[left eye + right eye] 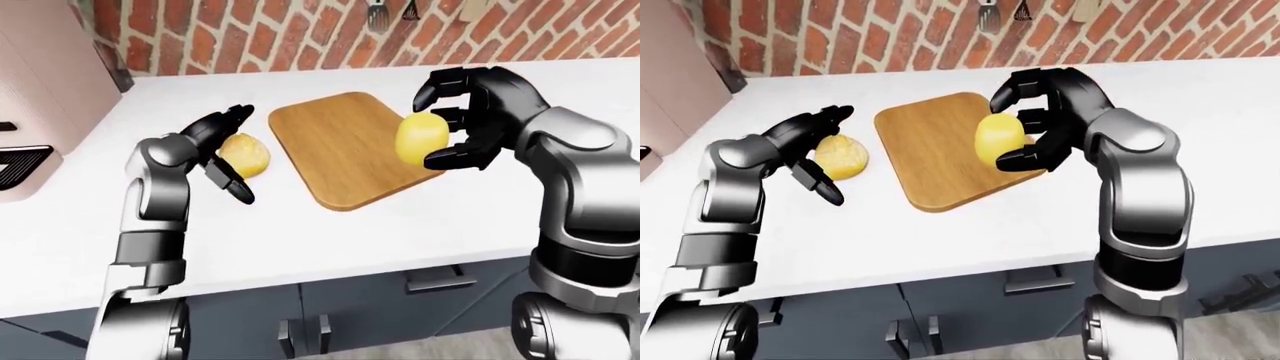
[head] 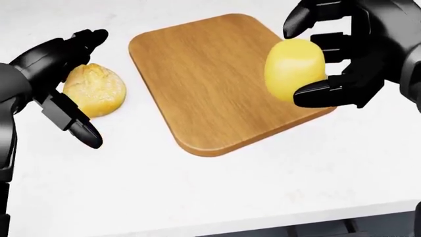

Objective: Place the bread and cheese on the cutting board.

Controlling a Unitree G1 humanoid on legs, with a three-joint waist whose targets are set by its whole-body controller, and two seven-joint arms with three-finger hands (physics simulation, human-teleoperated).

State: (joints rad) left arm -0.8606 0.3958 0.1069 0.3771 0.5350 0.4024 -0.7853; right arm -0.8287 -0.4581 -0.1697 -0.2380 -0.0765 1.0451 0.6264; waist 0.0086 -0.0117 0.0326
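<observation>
A wooden cutting board [image 2: 210, 79] lies on the white counter [image 2: 217, 197]. My right hand [image 2: 316, 57] is shut on a yellow cheese [image 2: 294, 68] and holds it above the board's right edge. A round bread roll [image 2: 95, 90] sits on the counter to the left of the board. My left hand [image 2: 69, 84] is open, its fingers [image 2: 72, 126] standing about the roll's left side, not closed round it.
A brick wall [image 1: 300, 37] runs along the top of the eye views with utensils [image 1: 378, 13] hanging on it. A pale appliance [image 1: 40, 97] stands at the left. Dark cabinet drawers [image 1: 440, 289] lie below the counter's edge.
</observation>
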